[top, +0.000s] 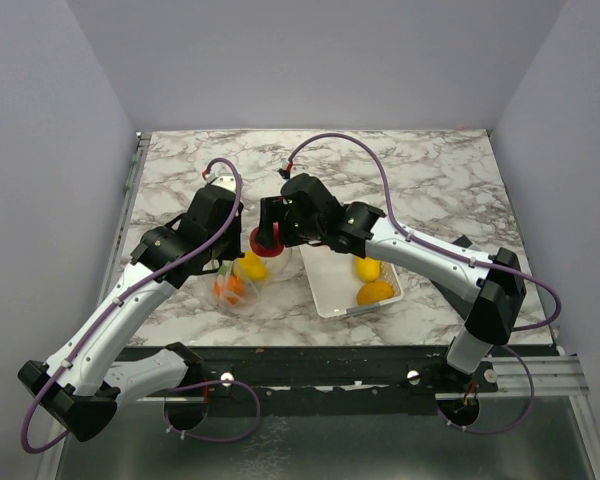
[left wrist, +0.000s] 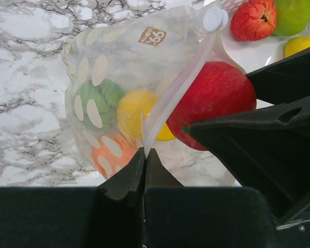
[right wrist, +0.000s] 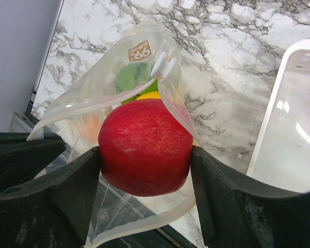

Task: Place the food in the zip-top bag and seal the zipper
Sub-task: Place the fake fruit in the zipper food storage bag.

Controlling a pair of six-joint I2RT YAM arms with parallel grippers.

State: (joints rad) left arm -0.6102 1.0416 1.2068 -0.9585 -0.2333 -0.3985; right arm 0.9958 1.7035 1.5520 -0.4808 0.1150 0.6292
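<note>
Red fruit [right wrist: 144, 152]; clear zip-top bag [left wrist: 119, 57], white oval spots; grey-veined white marble table [top: 430, 170]; white basket [right wrist: 294, 129].

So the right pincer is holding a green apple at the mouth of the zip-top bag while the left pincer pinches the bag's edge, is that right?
Not quite: the apple is red, not green. The right wrist view shows the right pincer holding it at the mouth of the zip-top bag, while the left pincer pinches the bag's edge.
</note>
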